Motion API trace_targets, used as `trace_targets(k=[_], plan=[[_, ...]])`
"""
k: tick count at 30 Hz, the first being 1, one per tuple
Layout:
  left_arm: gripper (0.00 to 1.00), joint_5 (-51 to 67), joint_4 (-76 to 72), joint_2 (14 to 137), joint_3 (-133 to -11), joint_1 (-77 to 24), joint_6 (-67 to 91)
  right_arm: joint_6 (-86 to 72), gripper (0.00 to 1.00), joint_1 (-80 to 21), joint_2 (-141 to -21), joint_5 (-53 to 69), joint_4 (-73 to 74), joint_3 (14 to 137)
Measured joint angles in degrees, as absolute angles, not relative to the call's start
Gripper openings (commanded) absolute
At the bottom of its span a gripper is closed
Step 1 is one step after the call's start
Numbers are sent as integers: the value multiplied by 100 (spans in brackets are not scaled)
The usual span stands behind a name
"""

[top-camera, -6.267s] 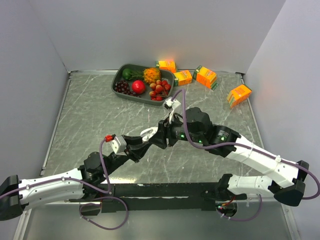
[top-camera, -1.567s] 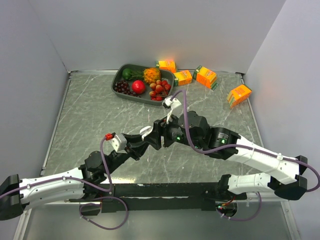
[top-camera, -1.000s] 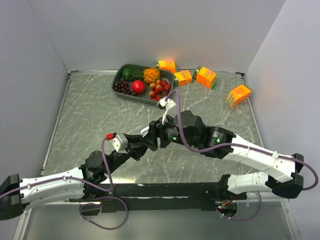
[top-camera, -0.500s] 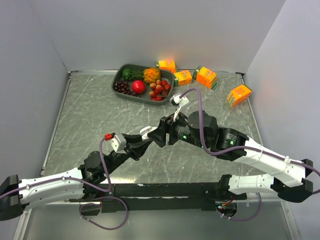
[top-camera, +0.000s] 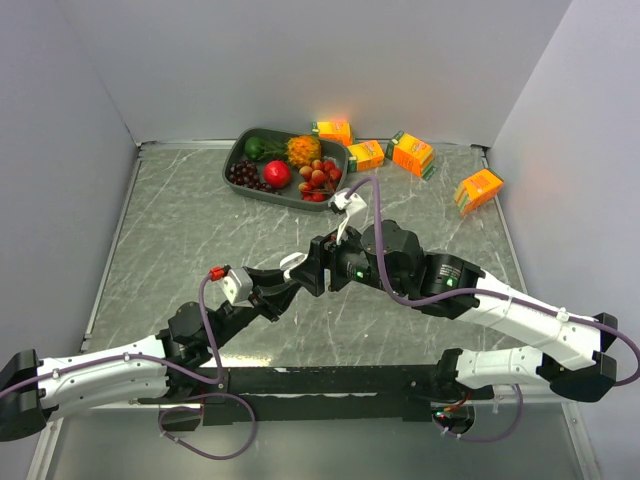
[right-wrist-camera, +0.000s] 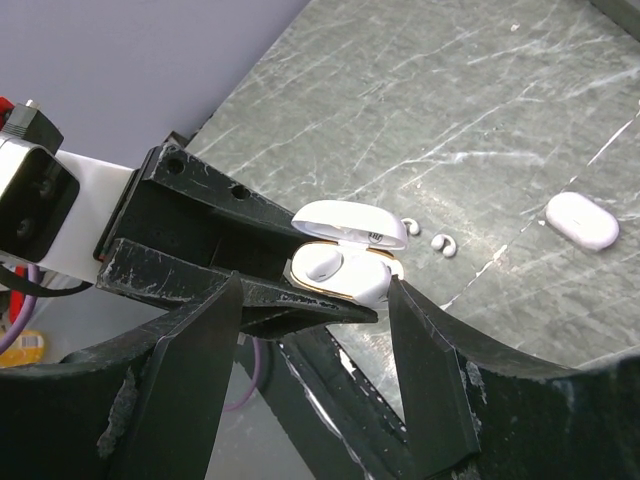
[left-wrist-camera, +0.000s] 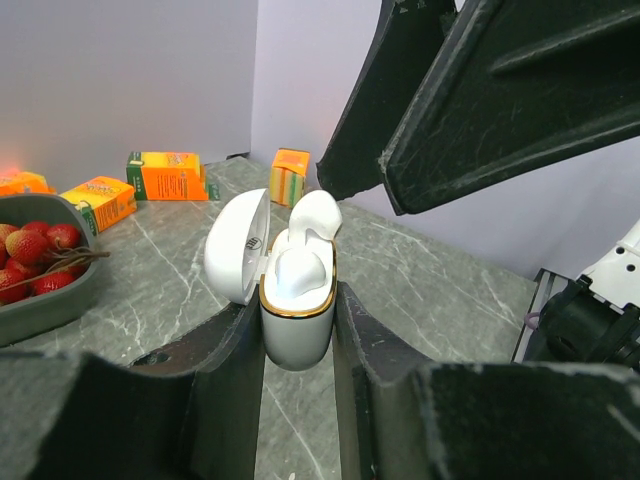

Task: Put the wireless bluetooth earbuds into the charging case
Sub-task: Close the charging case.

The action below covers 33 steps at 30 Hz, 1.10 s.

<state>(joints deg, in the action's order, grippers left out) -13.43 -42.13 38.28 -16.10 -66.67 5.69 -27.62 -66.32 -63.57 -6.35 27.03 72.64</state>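
Left claw (left-wrist-camera: 297, 332) clamps the open white gold-rimmed charging case (left-wrist-camera: 296, 300). One white plastic earbud (left-wrist-camera: 312, 215) stands proud in it, unseated. Right claw (right-wrist-camera: 315, 290) hangs above, fingers apart, empty. Next, likely: press that earbud home.

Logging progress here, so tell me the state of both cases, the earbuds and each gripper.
charging case: lid open, upright.
cased earbuds: one low, one sticking above the rim.
loose earbuds: two, lying on the table.
second case: shut.
left gripper: shut on charging case.
right gripper: open, empty.
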Motion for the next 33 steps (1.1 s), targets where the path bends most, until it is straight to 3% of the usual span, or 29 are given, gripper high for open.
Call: trace_targets(k=[31, 33], plan=[[1, -1378, -4213, 3839, -1610, -6672, 569, -2862, 68, -6768, -6445, -585, 2687, 7297], [1, -1376, -4169, 3811, -1610, -6672, 578, -2818, 63, -6746, -6331, -755, 2803, 7345]])
